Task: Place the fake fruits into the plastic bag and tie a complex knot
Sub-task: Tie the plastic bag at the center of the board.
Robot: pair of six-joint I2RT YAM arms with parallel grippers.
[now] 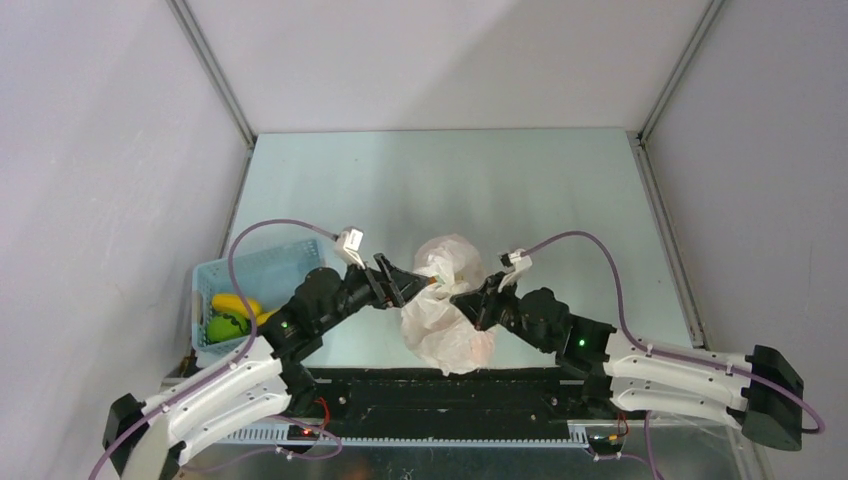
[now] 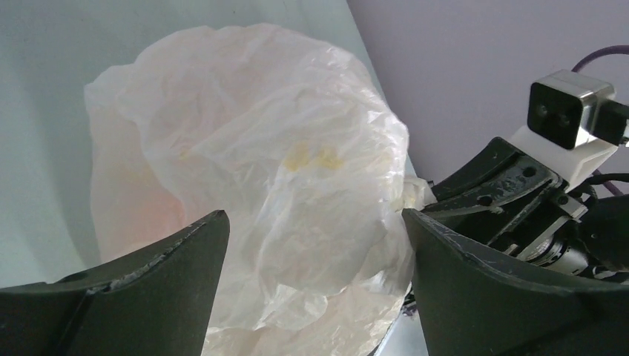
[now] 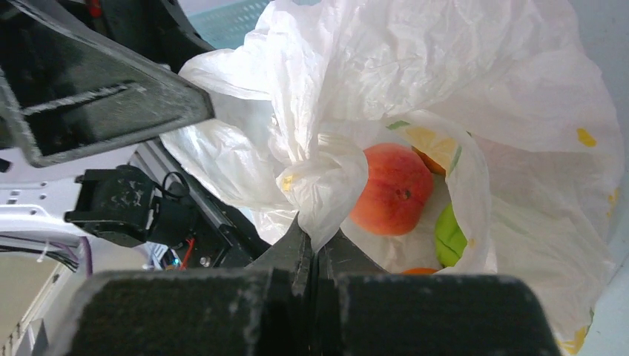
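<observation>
While my right gripper [image 3: 317, 248] is pinching a twisted fold of the plastic bag [image 1: 445, 305], I reckon to keep its mouth gathered, my left gripper [image 2: 315, 230] is hanging spread wide against the bag's bulge at mid-table, gripping nothing. I'm counting one bag, holding one peach-red fruit [image 3: 389, 189], one green fruit [image 3: 450, 233] and some orange pieces. Two bananas [image 1: 236, 303] and one green piece [image 1: 225, 328] are lying in the blue basket [image 1: 262, 262], so loading looks unfinished.
</observation>
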